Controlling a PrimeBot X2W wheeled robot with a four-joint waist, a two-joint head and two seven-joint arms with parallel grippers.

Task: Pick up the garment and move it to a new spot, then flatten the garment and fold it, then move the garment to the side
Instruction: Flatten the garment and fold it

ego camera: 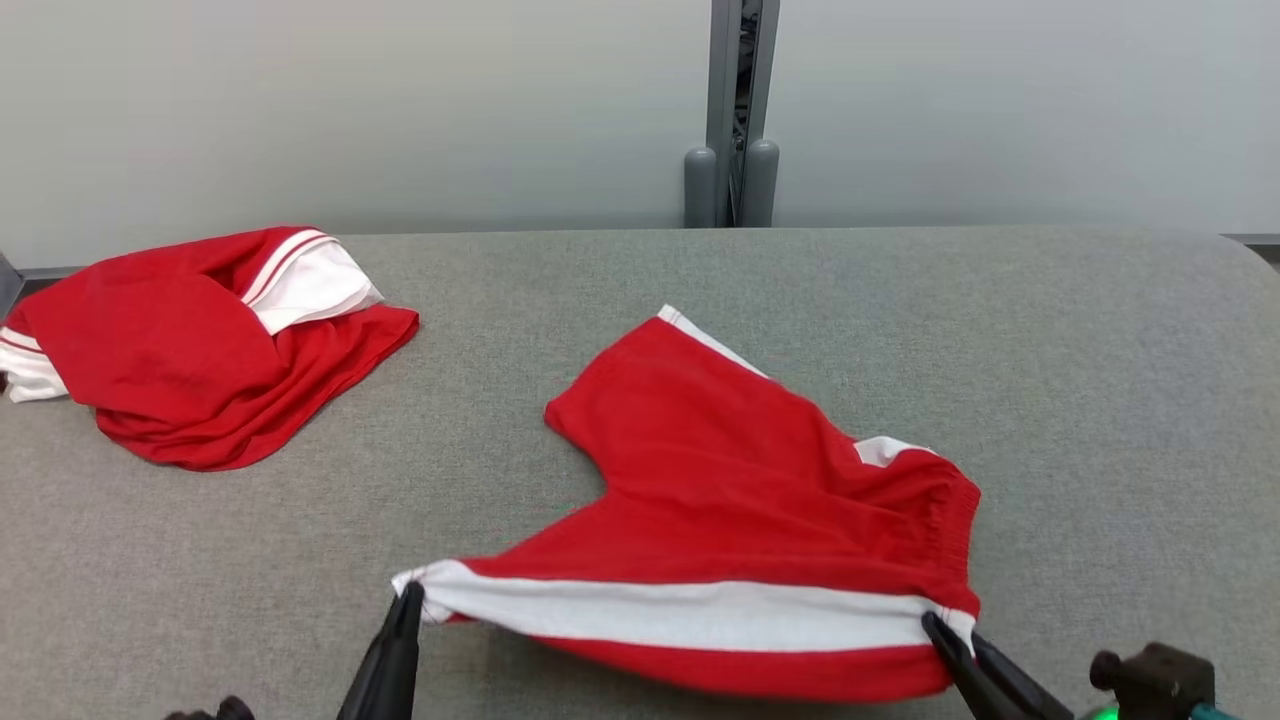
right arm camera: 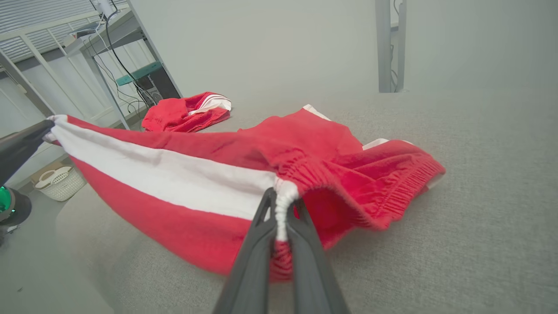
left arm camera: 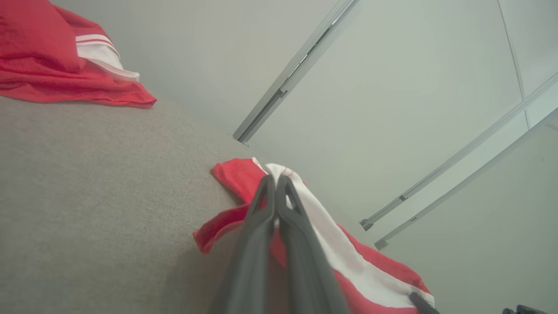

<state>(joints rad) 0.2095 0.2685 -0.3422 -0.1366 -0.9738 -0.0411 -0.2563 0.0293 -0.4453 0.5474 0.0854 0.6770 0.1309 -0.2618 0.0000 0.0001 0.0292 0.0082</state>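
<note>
Fingers of the left gripper (ego camera: pixel 409 598) pinch shut on the hem end of the white stripe (ego camera: pixel 680 612), the right gripper (ego camera: pixel 948 630) clamping its waistband end; the red shorts (ego camera: pixel 740 470) stretch between them, far leg resting on the grey table (ego camera: pixel 1100 400), a crumpled garment (ego camera: pixel 190 350) well apart at left.

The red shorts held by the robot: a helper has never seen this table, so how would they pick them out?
On the grey table, look near the front edge, right of centre. The red shorts lie there, their white side stripe stretched between the left end effector and the right end effector. The other red garment sits crumpled at the far left, untouched.
</note>
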